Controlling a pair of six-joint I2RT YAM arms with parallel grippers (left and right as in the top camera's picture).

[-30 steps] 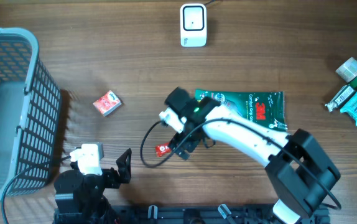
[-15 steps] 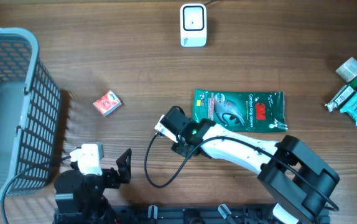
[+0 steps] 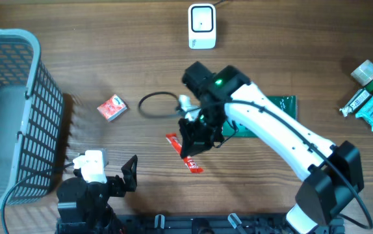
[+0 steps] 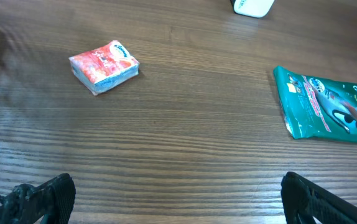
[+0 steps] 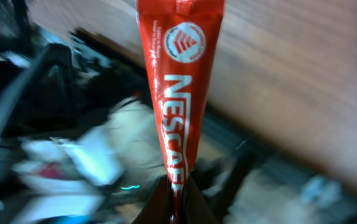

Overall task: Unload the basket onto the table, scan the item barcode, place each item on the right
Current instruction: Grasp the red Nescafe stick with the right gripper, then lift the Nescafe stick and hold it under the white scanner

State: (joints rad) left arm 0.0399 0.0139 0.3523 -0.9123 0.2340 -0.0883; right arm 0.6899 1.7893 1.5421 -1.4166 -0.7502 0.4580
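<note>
The right arm reaches over the middle of the tabletop (image 3: 108,39), wrist bent down. Its pincer (image 3: 195,138) is clenched on the middle of a slim, glossy red Nescafé stick sachet (image 3: 188,156), which juts toward the near edge, well apart from the white scanner (image 3: 201,26) at the far edge. The left arm sits folded at the near edge, its pincer (image 4: 175,198) released and spread wide. The right arm covers part of a flat green printed packet (image 3: 284,104), and a small red soft pack (image 3: 112,107) lies on the wood-grain surface near a grey mesh basket (image 3: 34,84).
</note>
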